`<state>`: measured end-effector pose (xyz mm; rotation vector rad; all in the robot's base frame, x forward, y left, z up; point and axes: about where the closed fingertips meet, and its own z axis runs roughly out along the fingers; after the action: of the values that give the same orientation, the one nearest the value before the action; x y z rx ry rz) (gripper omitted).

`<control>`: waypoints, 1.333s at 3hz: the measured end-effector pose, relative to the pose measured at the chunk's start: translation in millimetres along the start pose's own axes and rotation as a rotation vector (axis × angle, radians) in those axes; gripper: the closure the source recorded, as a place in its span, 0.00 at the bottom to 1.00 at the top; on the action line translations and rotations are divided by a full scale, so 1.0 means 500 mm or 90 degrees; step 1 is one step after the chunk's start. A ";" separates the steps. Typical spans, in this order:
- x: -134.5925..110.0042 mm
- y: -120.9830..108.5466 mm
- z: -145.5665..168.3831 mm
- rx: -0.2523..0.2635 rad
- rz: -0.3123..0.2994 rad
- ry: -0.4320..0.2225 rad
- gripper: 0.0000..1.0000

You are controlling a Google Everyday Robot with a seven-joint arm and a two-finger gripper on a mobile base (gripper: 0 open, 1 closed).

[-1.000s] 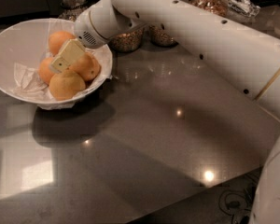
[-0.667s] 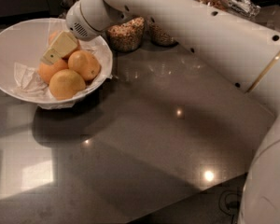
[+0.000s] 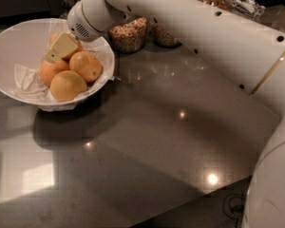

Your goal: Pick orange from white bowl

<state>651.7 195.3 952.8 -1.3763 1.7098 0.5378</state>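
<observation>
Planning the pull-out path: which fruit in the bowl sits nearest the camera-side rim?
The paler fruit at the white bowl's near edge; the left one and right one lie behind it. The end effector is farther back, over the pile.

The dark surface (image 3: 147, 141) beside the white bowl (image 3: 9, 46) is shining glossy, mirroring lamps. Crumpled matt paper (image 3: 26, 80) is lining the smooth bowl. The orange (image 3: 86, 65) is showing smooth skin. The matt cream pincer (image 3: 61, 46) is hanging inside the bowl, its arm (image 3: 190, 27) gleaming like smooth white plastic.

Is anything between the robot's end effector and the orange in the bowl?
Nothing, by the camera view: the end effector is down in the white bowl, right next to the orange.
</observation>
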 end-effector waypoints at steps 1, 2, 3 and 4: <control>0.000 0.000 0.000 0.000 0.000 0.000 0.39; -0.001 0.000 0.005 -0.001 -0.002 0.001 0.42; 0.000 -0.005 0.024 -0.005 -0.004 0.007 0.34; 0.005 -0.011 0.036 -0.005 -0.004 0.015 0.26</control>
<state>663.1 206.1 941.9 -1.3985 1.7226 0.5277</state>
